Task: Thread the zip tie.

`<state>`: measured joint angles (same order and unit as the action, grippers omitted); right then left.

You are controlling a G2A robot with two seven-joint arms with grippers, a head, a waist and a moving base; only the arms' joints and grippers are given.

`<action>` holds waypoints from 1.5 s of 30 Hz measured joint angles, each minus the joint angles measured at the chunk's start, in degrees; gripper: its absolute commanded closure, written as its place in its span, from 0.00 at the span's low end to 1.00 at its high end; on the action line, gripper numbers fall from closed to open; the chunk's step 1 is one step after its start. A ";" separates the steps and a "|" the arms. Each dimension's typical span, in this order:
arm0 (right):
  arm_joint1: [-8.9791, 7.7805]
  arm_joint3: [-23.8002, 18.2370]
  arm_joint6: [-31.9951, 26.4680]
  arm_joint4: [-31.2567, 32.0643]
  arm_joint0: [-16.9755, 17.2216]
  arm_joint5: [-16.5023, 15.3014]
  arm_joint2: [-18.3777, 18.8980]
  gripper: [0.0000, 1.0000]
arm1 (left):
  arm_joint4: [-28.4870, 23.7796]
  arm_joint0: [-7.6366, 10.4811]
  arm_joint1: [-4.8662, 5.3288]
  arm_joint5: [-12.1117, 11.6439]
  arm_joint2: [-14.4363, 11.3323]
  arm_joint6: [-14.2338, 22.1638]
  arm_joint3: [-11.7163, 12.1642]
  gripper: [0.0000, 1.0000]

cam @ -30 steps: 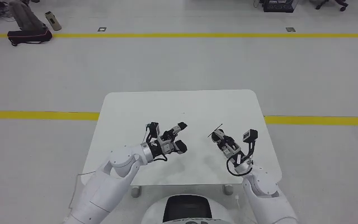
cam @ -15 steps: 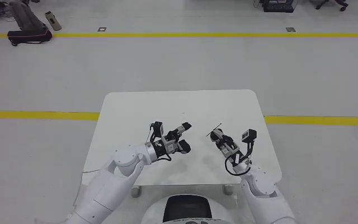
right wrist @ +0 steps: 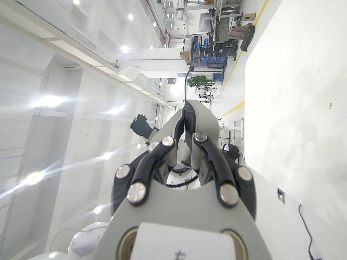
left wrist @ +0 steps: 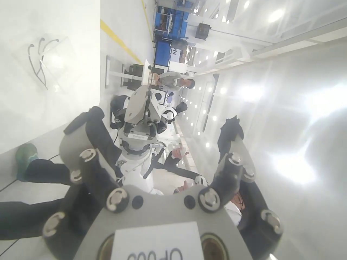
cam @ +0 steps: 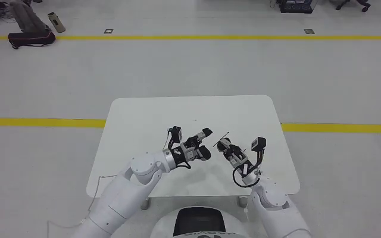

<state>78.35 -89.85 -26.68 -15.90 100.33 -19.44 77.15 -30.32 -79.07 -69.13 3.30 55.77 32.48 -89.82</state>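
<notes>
Table (cam: 178,113), white with rounded corners, lies beneath both claws. Above it, grey-and-black left gripper (cam: 205,143) hangs with fingers spread wide and nothing between them, tips turned toward the right gripper (cam: 225,144), which is near but not touching. Clear plastic bag (left wrist: 43,58) with thin looped ties lies flat on the table, well beyond the left gripper. Thin black zip tie (right wrist: 186,82) is pinched between the right gripper's closed fingers, its strap poking out past the fingertips.
</notes>
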 measured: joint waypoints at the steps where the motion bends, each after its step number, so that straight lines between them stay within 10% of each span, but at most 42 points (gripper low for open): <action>1: -0.01 0.01 0.24 0.32 -0.05 0.09 -0.08 1.00 | 0.08 -0.04 -0.01 -0.01 -0.12 -0.23 -0.07 0.00; 45: -0.39 0.50 8.16 5.65 -0.10 -0.04 -2.56 1.00 | 2.82 1.21 -0.33 -2.07 -3.08 -5.64 -0.13 0.00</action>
<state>77.96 -89.35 -18.51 -10.26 100.23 -19.49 74.59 -27.50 -77.86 -69.47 1.23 52.69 26.84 -89.95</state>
